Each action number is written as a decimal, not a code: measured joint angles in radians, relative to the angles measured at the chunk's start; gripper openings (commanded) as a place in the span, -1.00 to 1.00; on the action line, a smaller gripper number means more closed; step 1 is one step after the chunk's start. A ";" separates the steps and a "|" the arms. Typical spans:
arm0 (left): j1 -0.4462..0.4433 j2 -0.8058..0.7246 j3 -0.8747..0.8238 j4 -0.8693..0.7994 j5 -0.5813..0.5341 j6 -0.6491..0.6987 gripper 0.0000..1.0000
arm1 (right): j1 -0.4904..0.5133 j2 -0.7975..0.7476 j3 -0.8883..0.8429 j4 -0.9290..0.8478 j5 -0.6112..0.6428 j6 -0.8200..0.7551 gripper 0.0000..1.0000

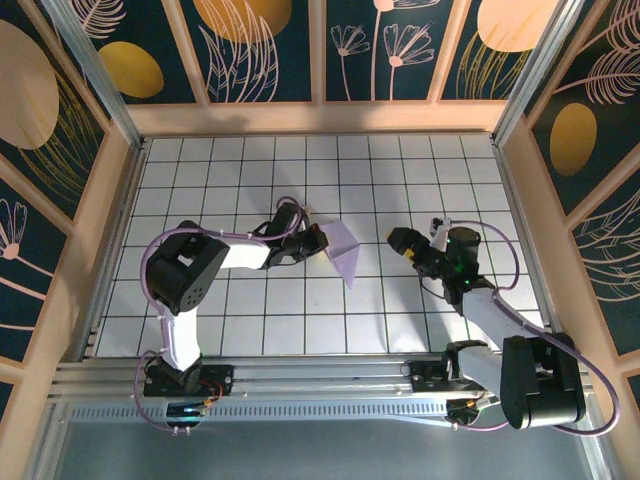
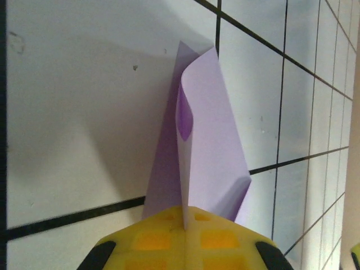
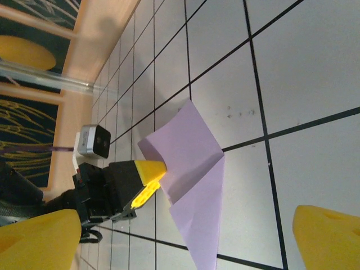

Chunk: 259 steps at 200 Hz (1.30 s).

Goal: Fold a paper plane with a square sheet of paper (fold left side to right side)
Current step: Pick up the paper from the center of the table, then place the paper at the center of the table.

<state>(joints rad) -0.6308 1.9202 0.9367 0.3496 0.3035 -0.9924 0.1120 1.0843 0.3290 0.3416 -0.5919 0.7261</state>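
Observation:
The lavender sheet of paper (image 1: 345, 248) lies mid-table, partly folded into a pointed plane shape with its tip toward the near edge. My left gripper (image 1: 318, 240) is shut on the sheet's left flap. In the left wrist view the yellow pads (image 2: 152, 242) meet on the paper (image 2: 214, 140), whose flap stands up and curls over. The right wrist view shows the paper (image 3: 197, 163) with a crease down its middle and the left gripper's yellow fingertips (image 3: 147, 171) pinching its edge. My right gripper (image 1: 400, 240) hovers open just right of the sheet, apart from it, nothing between its fingers (image 3: 329, 236).
The table is a white surface with a black grid (image 1: 300, 180). Wooden walls with dark floral panels (image 1: 320, 60) close it in at the back and both sides. A metal rail (image 1: 300, 375) with the arm bases runs along the near edge.

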 measured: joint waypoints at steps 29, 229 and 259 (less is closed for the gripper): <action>0.000 -0.129 -0.069 0.007 -0.006 0.066 -1.00 | -0.001 0.000 0.000 0.021 -0.075 -0.057 0.84; 0.011 -0.514 -0.291 0.151 0.325 0.305 -1.00 | 0.274 0.275 0.153 0.318 -0.378 -0.212 0.42; 0.011 -0.491 -0.291 0.128 0.301 0.313 -1.00 | 0.274 0.275 0.183 0.248 -0.373 -0.262 0.31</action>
<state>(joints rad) -0.6201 1.4292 0.6453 0.4778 0.6048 -0.6796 0.3862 1.3590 0.5121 0.5896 -0.9653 0.4644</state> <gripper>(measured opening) 0.044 0.673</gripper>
